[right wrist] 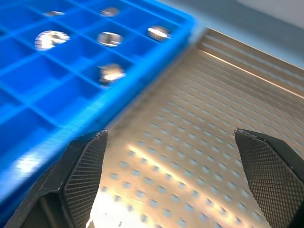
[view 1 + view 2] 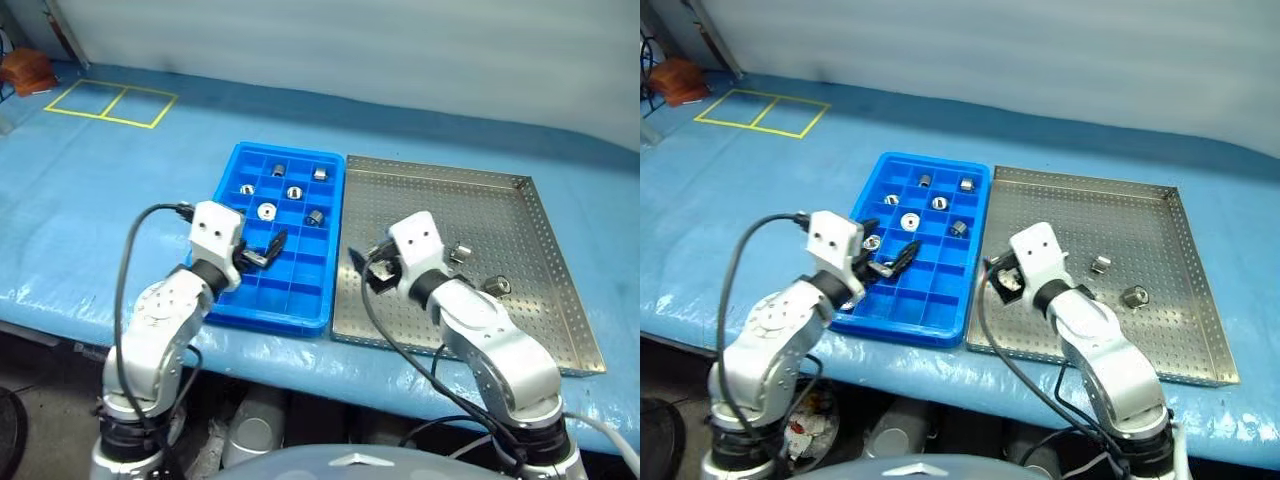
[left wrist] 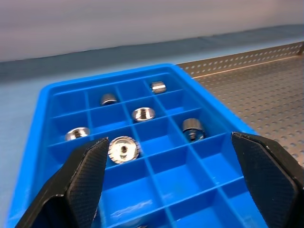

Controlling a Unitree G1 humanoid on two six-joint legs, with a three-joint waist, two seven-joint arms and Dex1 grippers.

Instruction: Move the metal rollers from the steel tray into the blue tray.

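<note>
Holding 9 metal rollers point(image 2: 267, 210): blue tray point(image 2: 300, 318)

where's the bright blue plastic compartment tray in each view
Left eye: bright blue plastic compartment tray centre-left.
Right eye: centre-left.
Left wrist: ahead of the fingers.
Right wrist: upper left.
Shared landmark: the perforated steel tray alongside it.

Rollers point(image 2: 267, 210) in blue tray point(image 2: 232, 300), steel tray point(image 2: 530, 300)

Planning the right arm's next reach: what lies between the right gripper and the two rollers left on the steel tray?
In the right eye view, only bare perforated floor of the steel tray separates the right gripper from the two rollers.
</note>
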